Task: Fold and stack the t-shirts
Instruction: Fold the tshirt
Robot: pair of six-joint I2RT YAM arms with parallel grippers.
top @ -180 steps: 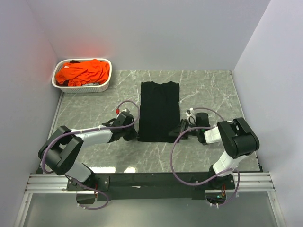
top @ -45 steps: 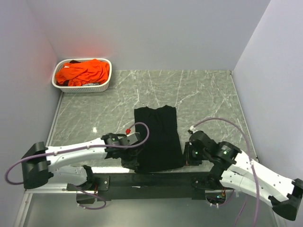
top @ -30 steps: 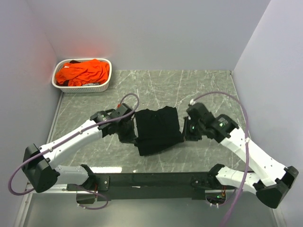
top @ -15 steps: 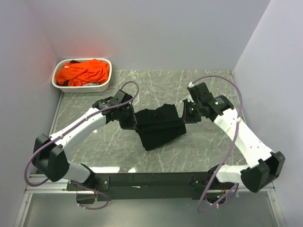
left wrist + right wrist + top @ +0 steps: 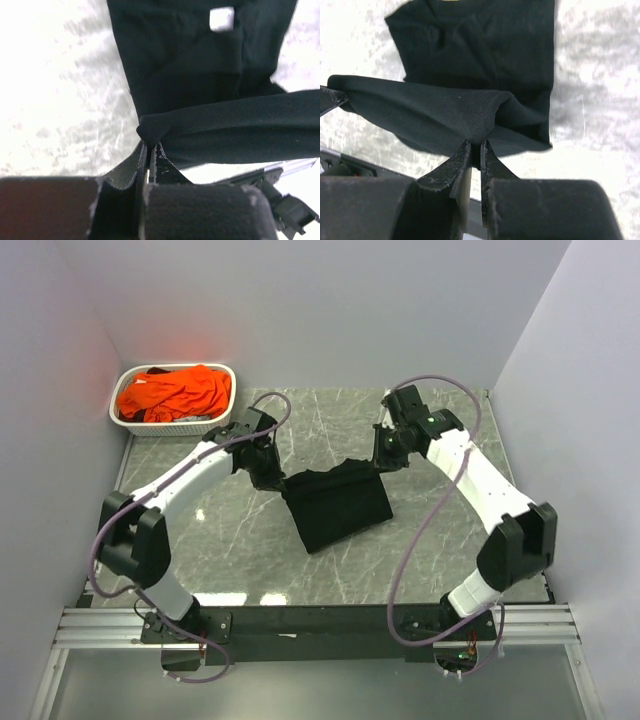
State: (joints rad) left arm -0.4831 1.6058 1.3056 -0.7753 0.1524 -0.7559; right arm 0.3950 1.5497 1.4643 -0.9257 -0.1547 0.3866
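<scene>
The black t-shirt [image 5: 335, 508] lies mid-table with one edge lifted and stretched between my two grippers. My left gripper [image 5: 268, 478] is shut on the left corner of that edge, and its fingertips [image 5: 149, 146] pinch a bunched fold of the black t-shirt [image 5: 200, 75]. A small white tag [image 5: 221, 19] shows on the cloth below. My right gripper [image 5: 383, 462] is shut on the right corner, where the black t-shirt [image 5: 480, 60] drapes from my right gripper [image 5: 475, 148]. The orange t-shirts [image 5: 175, 392] sit heaped at the back left.
A white latticed basket [image 5: 172, 427] holds the orange heap in the far left corner, close to the left wall. Grey walls close in the marble table [image 5: 450, 540] on three sides. A black rail [image 5: 320, 620] with both arm bases runs along the near edge.
Both grippers have carried the shirt's near edge away from the bases toward the far side and upward. The black cloth now doubles over itself and lies more skewed.
</scene>
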